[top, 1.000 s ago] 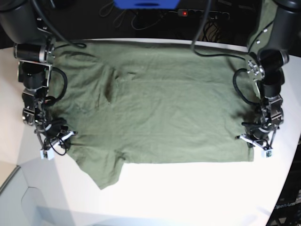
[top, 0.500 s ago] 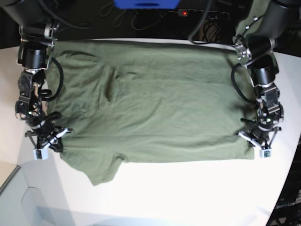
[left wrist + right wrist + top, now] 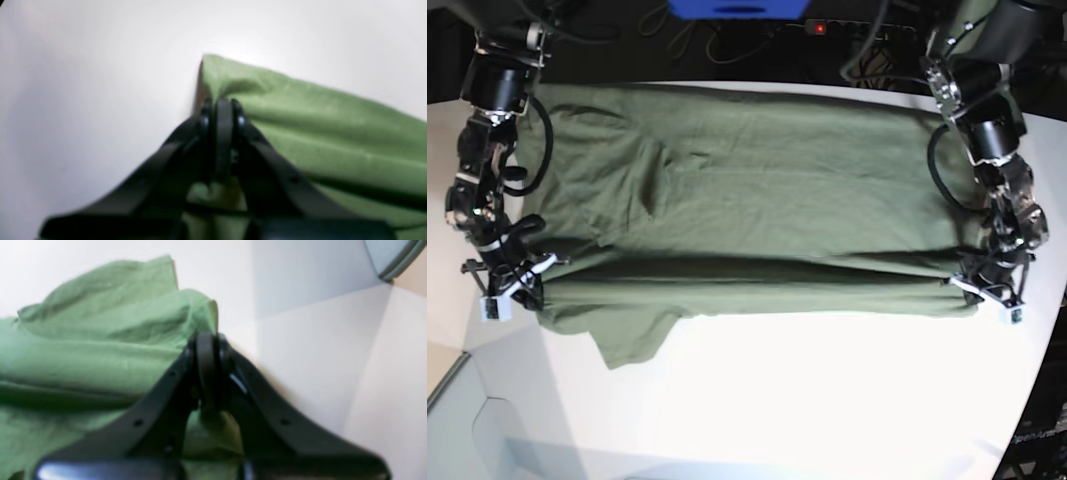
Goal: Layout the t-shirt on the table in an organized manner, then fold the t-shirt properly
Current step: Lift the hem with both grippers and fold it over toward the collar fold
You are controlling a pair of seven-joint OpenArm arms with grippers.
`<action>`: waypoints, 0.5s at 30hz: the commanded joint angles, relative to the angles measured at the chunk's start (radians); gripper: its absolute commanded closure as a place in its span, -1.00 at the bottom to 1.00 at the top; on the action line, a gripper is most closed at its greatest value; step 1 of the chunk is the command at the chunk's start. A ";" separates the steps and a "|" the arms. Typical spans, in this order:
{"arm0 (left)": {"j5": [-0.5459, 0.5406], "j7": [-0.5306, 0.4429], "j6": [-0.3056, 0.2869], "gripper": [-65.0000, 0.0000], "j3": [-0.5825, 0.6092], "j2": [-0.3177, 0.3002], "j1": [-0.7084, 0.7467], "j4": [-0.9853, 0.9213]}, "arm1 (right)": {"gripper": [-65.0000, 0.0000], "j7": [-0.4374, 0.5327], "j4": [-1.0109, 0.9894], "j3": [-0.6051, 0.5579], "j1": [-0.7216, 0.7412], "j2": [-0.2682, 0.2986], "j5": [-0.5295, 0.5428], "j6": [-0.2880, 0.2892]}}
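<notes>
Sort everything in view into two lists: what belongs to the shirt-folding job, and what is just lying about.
Part of the job:
- the t-shirt, olive green, spread out
- the table, white
- the left gripper, shut on the shirt's edge
- the right gripper, shut on the opposite edge

Just lying about:
- the power strip with a red light, beyond the table
- the blue object at the top edge

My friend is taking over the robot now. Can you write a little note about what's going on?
Left gripper: shut on the t-shirt, at one near corner.
Right gripper: shut on the t-shirt, at the other near corner.
T-shirt: spread wide on the table, near edge stretched between both grippers, one sleeve sticking out toward the front.
Done: shirt mostly laid out.
Left: finish the folding now under way.
</notes>
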 commanded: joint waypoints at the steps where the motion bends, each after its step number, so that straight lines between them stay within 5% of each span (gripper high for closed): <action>1: -0.022 -0.021 0.006 0.99 -0.002 -0.021 -0.018 0.045 | 1.00 0.031 0.035 0.011 0.010 0.006 0.010 -0.002; 15: -0.176 0.059 0.006 0.99 -0.002 -0.019 0.197 0.332 | 1.00 0.031 0.208 0.093 -0.132 -0.051 0.010 0.000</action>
